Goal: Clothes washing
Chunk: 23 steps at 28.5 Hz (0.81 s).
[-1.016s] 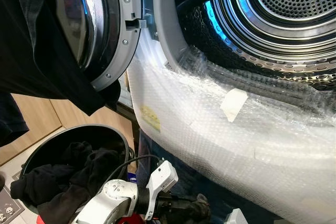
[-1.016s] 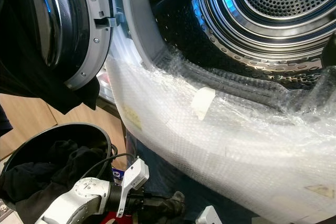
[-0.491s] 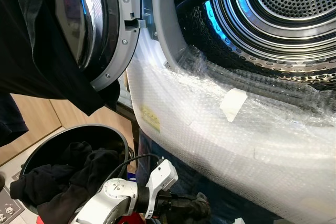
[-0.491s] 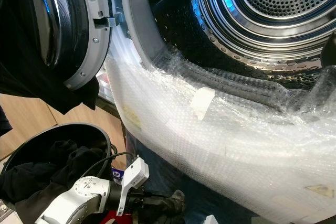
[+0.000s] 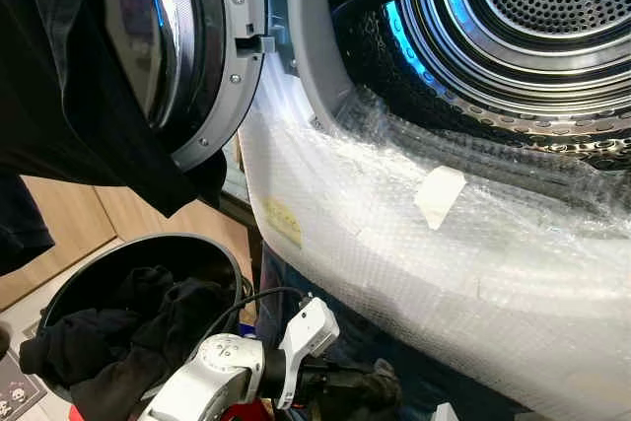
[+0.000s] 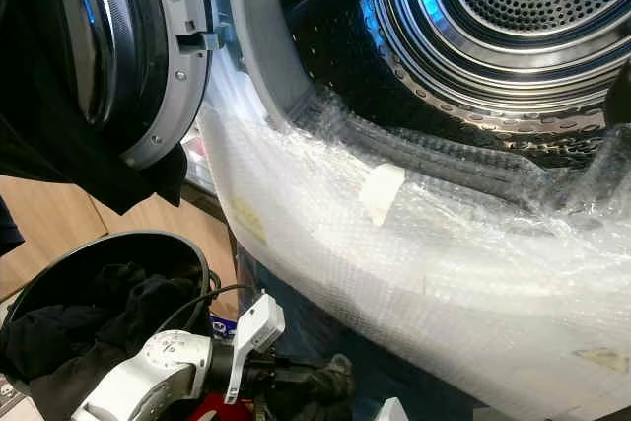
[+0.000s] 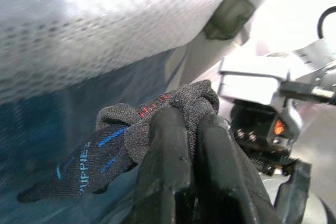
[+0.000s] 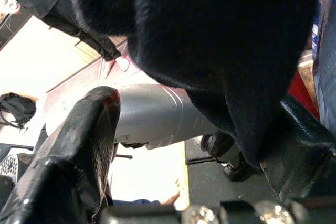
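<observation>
Front-loading washing machine with perforated steel drum (image 5: 552, 7) — standing open at far right, lower front wrapped in clear bubble film (image 5: 394, 244) with a patch of pale tape (image 5: 439, 194).
Round glass-and-grey-plastic door (image 5: 197, 56) — swinging out to the far left, draped with a black garment (image 5: 69, 96).
Round black laundry bin (image 5: 212, 253) — sitting near left on the tiled floor, holding crumpled black clothes (image 5: 118, 332).
Left gripper (image 7: 191, 145) — reaching low at near centre below the machine's wrapped front, fingers clenched on a dark grey knitted sock with blue and red lettering (image 7: 131, 140); sock hanging out past the fingertips.
Right gripper (image 8: 178, 145) — sitting under a mass of black fabric (image 8: 210, 40), fingers spread apart; grasp on the fabric impossible to tell.
</observation>
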Available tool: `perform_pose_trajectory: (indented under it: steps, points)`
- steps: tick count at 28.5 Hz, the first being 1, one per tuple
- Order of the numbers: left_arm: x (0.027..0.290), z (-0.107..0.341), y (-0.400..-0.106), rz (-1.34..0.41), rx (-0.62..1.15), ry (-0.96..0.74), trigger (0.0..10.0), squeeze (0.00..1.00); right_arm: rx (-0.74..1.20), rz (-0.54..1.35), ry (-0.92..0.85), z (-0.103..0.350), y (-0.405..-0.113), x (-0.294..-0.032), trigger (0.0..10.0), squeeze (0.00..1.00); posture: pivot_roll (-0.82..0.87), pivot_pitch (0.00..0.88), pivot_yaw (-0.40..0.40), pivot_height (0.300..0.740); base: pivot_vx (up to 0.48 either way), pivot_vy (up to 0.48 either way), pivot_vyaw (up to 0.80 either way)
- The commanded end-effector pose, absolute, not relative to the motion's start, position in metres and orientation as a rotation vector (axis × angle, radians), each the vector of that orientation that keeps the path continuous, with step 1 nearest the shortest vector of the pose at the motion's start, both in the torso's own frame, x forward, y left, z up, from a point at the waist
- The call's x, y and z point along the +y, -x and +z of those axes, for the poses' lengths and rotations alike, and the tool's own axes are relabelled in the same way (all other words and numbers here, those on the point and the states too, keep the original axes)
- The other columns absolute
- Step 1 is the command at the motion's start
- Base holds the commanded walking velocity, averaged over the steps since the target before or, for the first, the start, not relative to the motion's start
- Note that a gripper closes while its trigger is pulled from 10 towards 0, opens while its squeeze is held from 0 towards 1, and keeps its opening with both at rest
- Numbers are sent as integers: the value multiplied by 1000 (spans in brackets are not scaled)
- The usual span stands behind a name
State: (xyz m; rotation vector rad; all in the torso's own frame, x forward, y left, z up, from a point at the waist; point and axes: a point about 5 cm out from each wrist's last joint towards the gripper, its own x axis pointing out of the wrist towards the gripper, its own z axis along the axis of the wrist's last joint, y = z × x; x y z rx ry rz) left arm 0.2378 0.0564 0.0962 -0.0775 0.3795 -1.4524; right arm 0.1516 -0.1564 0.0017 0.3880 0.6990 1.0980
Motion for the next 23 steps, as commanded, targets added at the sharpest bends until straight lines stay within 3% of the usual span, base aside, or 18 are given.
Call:
perform_pose_trajectory:
  steps: [1,16,17,18,19,23]
  points:
    - [50,103,-237,-1504,356,76,0,0,667,1092,-394,7,-157,-157,10000,0,-2,19,-33,740,0,0,0]
    - [40,105,-246,-1456,332,92,0,0,633,1056,-421,9,-159,-158,10000,0,-13,21,-29,740,0,0,0]
    - [40,105,-246,-1458,333,93,0,0,632,1052,-414,8,-159,-158,9294,0,-12,19,-29,740,0,0,0]
    - [40,105,-245,-1459,334,93,0,0,632,1038,-406,7,-160,-159,1373,0,-11,20,-29,740,0,0,0]
    - [40,104,-244,-1462,335,94,0,0,635,1014,-405,5,-162,-161,0,0,-11,20,-29,740,0,0,0]
    - [41,104,-244,-1460,335,93,0,0,638,1007,-382,4,-164,-163,0,0,-9,21,-29,740,0,0,0]
